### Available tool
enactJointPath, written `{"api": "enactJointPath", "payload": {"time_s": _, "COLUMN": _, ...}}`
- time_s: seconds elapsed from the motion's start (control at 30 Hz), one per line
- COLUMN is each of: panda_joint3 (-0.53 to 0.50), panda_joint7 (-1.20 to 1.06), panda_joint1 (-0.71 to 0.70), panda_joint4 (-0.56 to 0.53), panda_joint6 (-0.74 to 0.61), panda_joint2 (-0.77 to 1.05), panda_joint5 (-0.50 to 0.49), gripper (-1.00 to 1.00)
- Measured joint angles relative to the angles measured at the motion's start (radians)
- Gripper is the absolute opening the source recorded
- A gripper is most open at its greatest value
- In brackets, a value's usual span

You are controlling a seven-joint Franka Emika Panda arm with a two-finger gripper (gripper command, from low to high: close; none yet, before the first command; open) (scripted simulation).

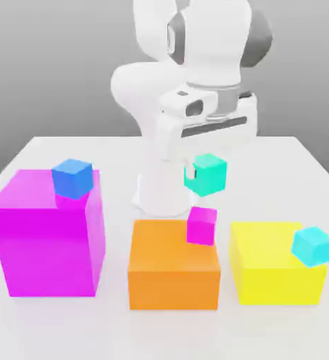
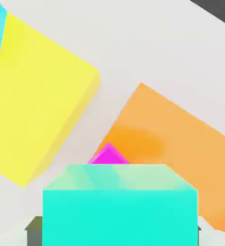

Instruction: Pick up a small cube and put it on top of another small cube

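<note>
- Exterior view puts the white, smooth-shelled Franka arm point(image 1: 195, 56) behind the blocks, folded over so its gripper point(image 1: 207, 172) hangs above the orange block.
- Its claw is pinched on the small teal-green cube point(image 1: 207, 175), which is carried clear of every surface; in the hand view this cube point(image 2: 120, 206) sits closest to the camera, flat-faced and matte, with dark finger pads point(image 2: 33, 229) just showing at its flanks.
- Below the claw, and slightly toward the exterior view's left, the small magenta-pink cube point(image 1: 202, 226) rests tilted on the top of the orange block point(image 1: 173, 274), near that block's edge on the exterior view's right.
- From the hand view, a corner of the pink cube point(image 2: 108, 155) peeks out past the held cube's far edge, lying on the orange block point(image 2: 181, 144).
- A yellow block point(image 1: 276, 274) stands beside the orange one, off to the exterior view's right of the claw; a light sky-cyan small cube point(image 1: 313, 246) sits skewed on its top.
- Well off to the exterior view's left of the claw stands a large magenta block point(image 1: 46, 235), taller than the others, with a small blue cube point(image 1: 73, 177) on top.
- All blocks are plain, sharp-edged, untextured solids on a pale, smooth table point(image 1: 315, 176).
</note>
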Motion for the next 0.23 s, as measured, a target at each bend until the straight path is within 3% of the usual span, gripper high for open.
{"api": "enactJointPath", "payload": {"time_s": 0.1, "panda_joint3": 0.007, "panda_joint7": -0.005, "panda_joint1": -0.001, "panda_joint4": -0.041, "panda_joint6": 0.124, "panda_joint2": 0.083, "panda_joint5": 0.007, "gripper": -1.0}}
{"api": "enactJointPath", "payload": {"time_s": 0.13, "panda_joint3": 0.009, "panda_joint7": -0.006, "panda_joint1": -0.002, "panda_joint4": -0.051, "panda_joint6": 0.158, "panda_joint2": 0.106, "panda_joint5": 0.008, "gripper": 1.0}}
{"api": "enactJointPath", "payload": {"time_s": 0.23, "panda_joint3": 0.009, "panda_joint7": -0.006, "panda_joint1": -0.002, "panda_joint4": -0.051, "panda_joint6": 0.158, "panda_joint2": 0.106, "panda_joint5": 0.008, "gripper": 1.0}}
